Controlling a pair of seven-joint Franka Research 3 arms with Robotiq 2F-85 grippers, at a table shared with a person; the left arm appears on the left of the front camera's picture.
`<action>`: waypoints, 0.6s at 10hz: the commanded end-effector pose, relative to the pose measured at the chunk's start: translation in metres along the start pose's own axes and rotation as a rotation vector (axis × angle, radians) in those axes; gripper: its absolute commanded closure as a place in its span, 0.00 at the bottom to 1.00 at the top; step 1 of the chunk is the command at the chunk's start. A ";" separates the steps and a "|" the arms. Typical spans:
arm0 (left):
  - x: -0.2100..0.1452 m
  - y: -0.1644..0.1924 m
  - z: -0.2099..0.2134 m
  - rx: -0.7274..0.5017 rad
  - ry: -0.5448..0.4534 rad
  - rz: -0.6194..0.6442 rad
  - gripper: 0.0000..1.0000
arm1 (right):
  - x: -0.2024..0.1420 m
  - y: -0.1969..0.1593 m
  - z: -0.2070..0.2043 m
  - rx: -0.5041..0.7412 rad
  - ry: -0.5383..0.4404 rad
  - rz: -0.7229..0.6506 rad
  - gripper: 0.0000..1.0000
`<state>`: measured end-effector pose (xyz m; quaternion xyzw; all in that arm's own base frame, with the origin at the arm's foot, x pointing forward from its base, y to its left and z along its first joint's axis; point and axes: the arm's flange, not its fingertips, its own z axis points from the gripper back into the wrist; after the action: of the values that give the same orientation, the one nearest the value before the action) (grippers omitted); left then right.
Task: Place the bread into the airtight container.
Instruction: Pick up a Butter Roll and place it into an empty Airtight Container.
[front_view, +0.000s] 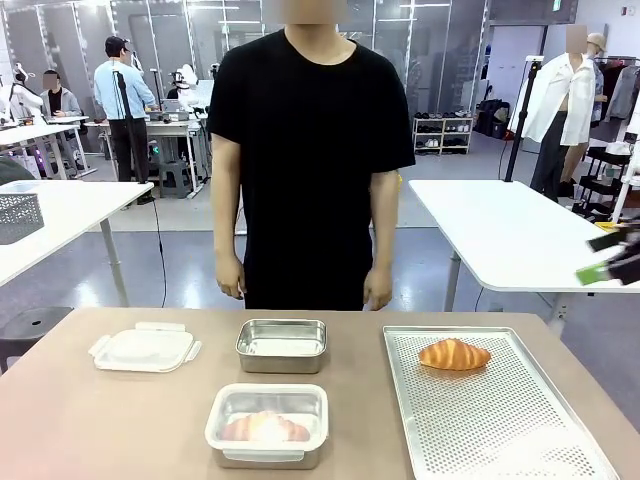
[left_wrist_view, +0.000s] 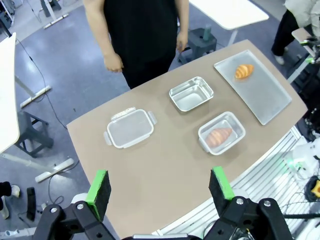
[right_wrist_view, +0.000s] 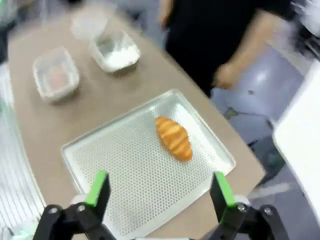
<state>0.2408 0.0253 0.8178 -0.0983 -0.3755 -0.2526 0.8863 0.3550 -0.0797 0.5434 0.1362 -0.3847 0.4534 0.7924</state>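
- Well, my left gripper (left_wrist_view: 160, 186) hangs high above the table's near edge, fingers apart and empty; I'd leave it parked.
- A loose lid (front_view: 145, 348) sits toward the table's left edge. The empty steel container (front_view: 282, 345) sits mid-table, just behind a filled container (front_view: 267, 425).
- The bread (right_wrist_view: 173, 137) lies at the far end of the tray (right_wrist_view: 130, 170), by the table's right edge.
- My right gripper (right_wrist_view: 159, 189) hovers off to the right of the tray, fingers spread and empty. I'd close gently across the bread's narrow width, then lift clear of the rim.
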 end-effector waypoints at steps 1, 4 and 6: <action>0.001 0.000 0.000 -0.005 -0.002 -0.004 0.00 | 0.014 -0.028 -0.042 0.064 0.093 0.310 0.00; 0.001 0.000 0.000 -0.005 -0.002 -0.004 0.00 | 0.047 -0.033 -0.122 0.235 0.274 0.547 0.00; 0.001 0.000 0.000 -0.005 -0.002 -0.004 0.00 | 0.040 -0.034 -0.170 0.280 0.376 0.534 0.00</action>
<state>0.2409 0.0253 0.8177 -0.0982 -0.3754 -0.2525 0.8864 0.4649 0.0212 0.4706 0.0680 -0.2061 0.7115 0.6683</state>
